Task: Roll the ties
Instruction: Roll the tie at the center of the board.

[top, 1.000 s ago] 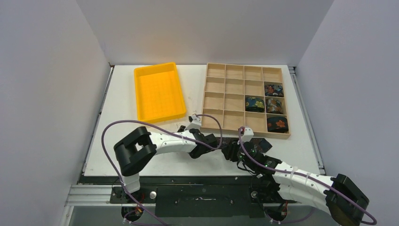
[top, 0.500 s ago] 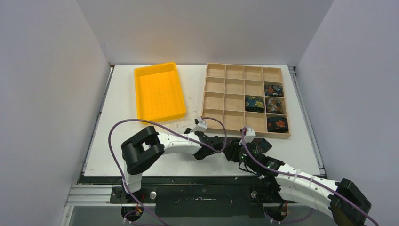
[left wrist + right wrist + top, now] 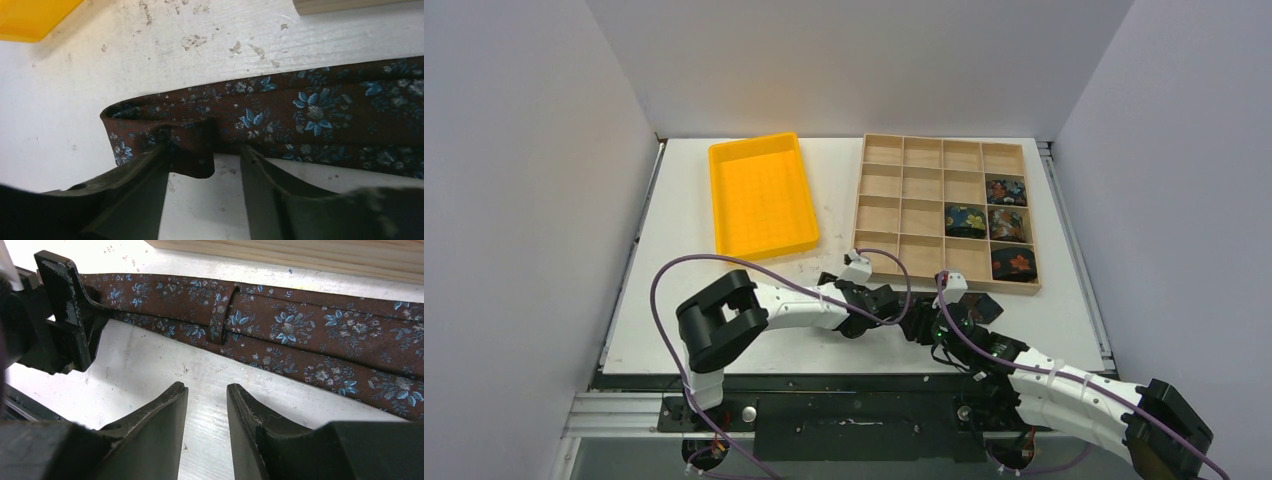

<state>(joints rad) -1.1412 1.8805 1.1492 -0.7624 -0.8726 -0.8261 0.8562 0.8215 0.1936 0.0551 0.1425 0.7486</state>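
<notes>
A brown tie with blue flowers (image 3: 310, 107) lies flat on the table, doubled over, with its folded end (image 3: 112, 117) at the left. My left gripper (image 3: 205, 157) is open at that fold, and a flap of the tie (image 3: 192, 155) hangs between the jaws against the left finger. My right gripper (image 3: 206, 390) is open and empty, just short of the same tie (image 3: 300, 335), with the left gripper's finger (image 3: 65, 310) at its left. In the top view both grippers, left (image 3: 896, 308) and right (image 3: 924, 326), meet near the tie (image 3: 980, 306). Several rolled ties (image 3: 965, 220) sit in tray cells.
A wooden compartment tray (image 3: 861, 200) stands at the back right; its front edge shows just beyond the tie in the left wrist view (image 3: 350, 5) and the right wrist view (image 3: 300, 255). A yellow bin (image 3: 762, 195) stands at the back left, its corner in the left wrist view (image 3: 30, 17).
My left arm has reached to the right, bringing its gripper up to the right gripper at the tie. The right arm has shifted only slightly.
</notes>
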